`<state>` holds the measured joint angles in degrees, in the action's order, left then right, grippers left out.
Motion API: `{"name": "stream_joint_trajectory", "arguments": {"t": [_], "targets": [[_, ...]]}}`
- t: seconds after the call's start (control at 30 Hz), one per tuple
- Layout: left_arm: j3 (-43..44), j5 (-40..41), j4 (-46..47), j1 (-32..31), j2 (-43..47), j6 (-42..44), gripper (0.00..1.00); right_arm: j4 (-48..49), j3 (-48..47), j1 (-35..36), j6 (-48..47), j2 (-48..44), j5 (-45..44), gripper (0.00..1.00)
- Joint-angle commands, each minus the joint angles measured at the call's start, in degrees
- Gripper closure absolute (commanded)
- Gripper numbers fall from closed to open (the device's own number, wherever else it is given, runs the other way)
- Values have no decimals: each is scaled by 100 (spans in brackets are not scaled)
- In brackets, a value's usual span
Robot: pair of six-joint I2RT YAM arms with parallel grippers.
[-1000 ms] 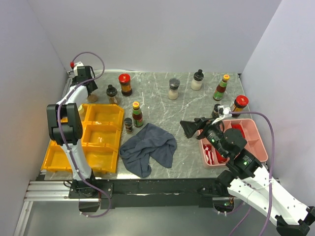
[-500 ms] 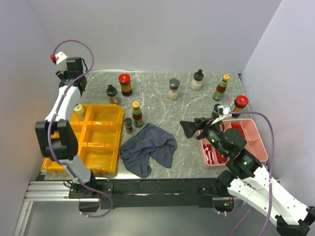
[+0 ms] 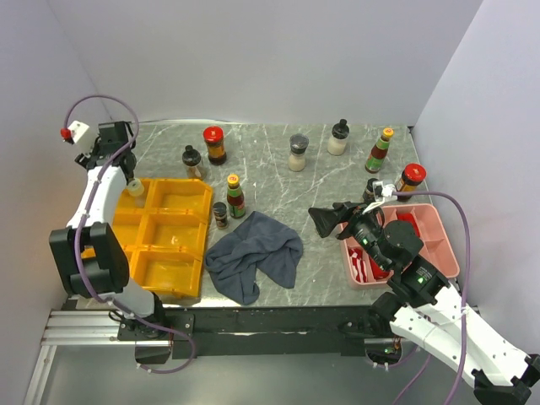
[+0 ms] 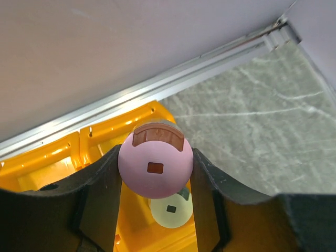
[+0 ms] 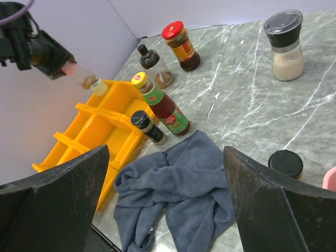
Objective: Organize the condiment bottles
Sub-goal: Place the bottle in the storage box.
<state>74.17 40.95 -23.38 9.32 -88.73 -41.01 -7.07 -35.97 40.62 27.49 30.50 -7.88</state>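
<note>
My left gripper (image 3: 125,160) is shut on the pink cap of a small glass jar (image 4: 155,164) and holds it in the air over the far-left corner of the yellow tray (image 3: 174,212). The jar also shows in the right wrist view (image 5: 69,68). A pale-green-capped jar (image 4: 171,211) stands in the compartment right beneath it. My right gripper (image 3: 325,218) is open and empty above the table, right of the grey cloth (image 3: 255,253). Several more bottles stand on the marble: a red-capped jar (image 3: 214,143), a black-capped jar (image 3: 192,160), a yellow-capped sauce bottle (image 3: 234,196) and a small black-capped jar (image 3: 220,215).
A grey-capped grinder (image 3: 298,153), a black-capped white jar (image 3: 338,137), an orange-capped sauce bottle (image 3: 380,150) and a red-capped jar (image 3: 411,179) stand at the back right. A pink tray (image 3: 439,245) lies under my right arm. Walls close in the left, back and right.
My left gripper has risen from above the table's back left and swung left with the pink-capped jar, now over the yellow tray's far-left corner. The right arm has not moved.
</note>
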Motion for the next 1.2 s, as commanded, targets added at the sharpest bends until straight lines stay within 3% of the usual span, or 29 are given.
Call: {"name": "stream_joint_trajectory", "arguments": {"t": [0.0,0.43,0.63,0.97,1.17], "targets": [[36,115,-115,8,-180,-205,99,206,-42,7,-59,-9,49,4],[-272,-236,-132,35,-584,-574,99,136,-24,25,-85,-176,138,3],[-614,-509,272,96,-646,-583,78,92,-16,7,-138,-255,111,2],[-799,-544,465,96,-576,-495,30,92,-16,16,-147,-255,146,2],[-623,-439,115,96,-207,-495,12,136,-7,16,-147,-203,216,2]]}}
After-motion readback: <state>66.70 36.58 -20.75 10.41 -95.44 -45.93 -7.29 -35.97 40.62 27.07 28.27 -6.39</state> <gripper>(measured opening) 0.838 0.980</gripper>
